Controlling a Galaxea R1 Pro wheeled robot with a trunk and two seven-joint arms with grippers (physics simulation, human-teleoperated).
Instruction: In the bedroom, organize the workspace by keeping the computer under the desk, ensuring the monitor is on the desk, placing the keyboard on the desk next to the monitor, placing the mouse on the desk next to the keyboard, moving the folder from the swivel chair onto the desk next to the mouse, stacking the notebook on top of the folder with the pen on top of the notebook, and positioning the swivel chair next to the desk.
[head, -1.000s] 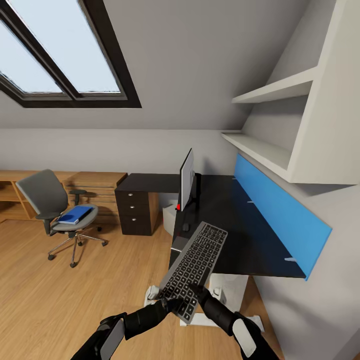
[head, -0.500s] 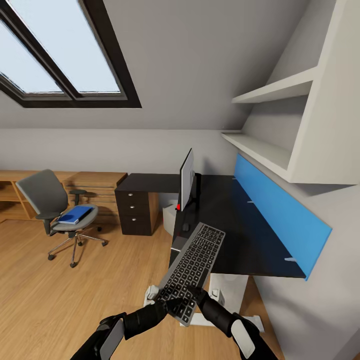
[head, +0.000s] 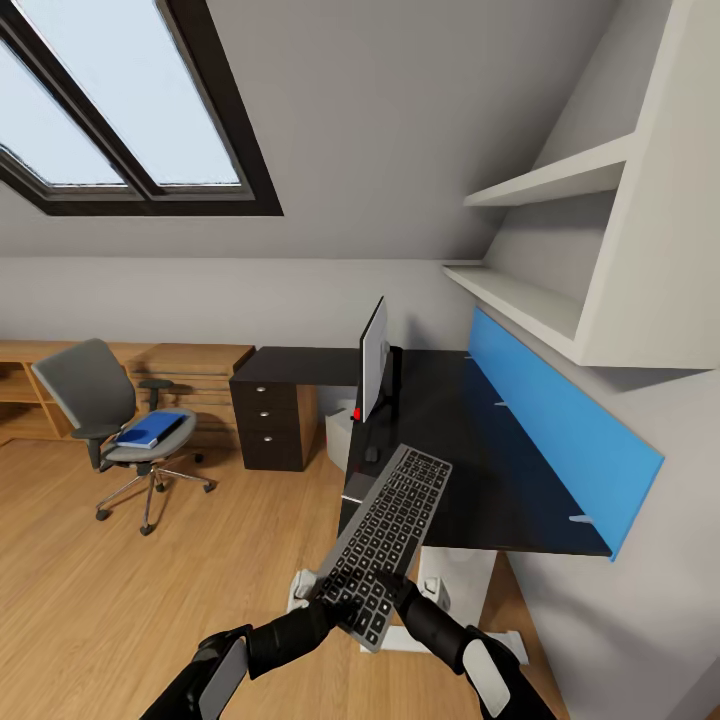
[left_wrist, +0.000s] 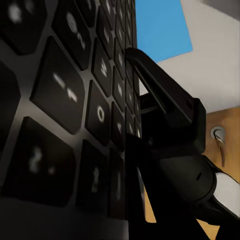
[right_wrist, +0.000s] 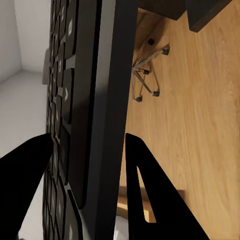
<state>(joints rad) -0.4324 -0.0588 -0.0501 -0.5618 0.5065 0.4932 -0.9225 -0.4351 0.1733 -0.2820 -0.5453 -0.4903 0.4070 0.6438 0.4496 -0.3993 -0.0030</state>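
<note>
At nine o'clock in my head view, the swivel chair (head: 105, 420) stands on the wood floor (head: 120, 590), well apart from the desk, with the blue folder (head: 150, 428) lying on its seat. Toward the centre, the monitor (head: 373, 360) stands upright on the black desk (head: 480, 460) (edge-on to me). At six o'clock I hold the keyboard (head: 388, 525) tilted in the air, its far end over the desk's near edge. My left gripper (head: 340, 607) touches its near end; whether those fingers are pinching, I cannot tell. My right gripper (head: 392, 585) pinches the keyboard's edge between its fingers (right_wrist: 150, 200). At three o'clock runs a blue wall panel (head: 560, 420).
</note>
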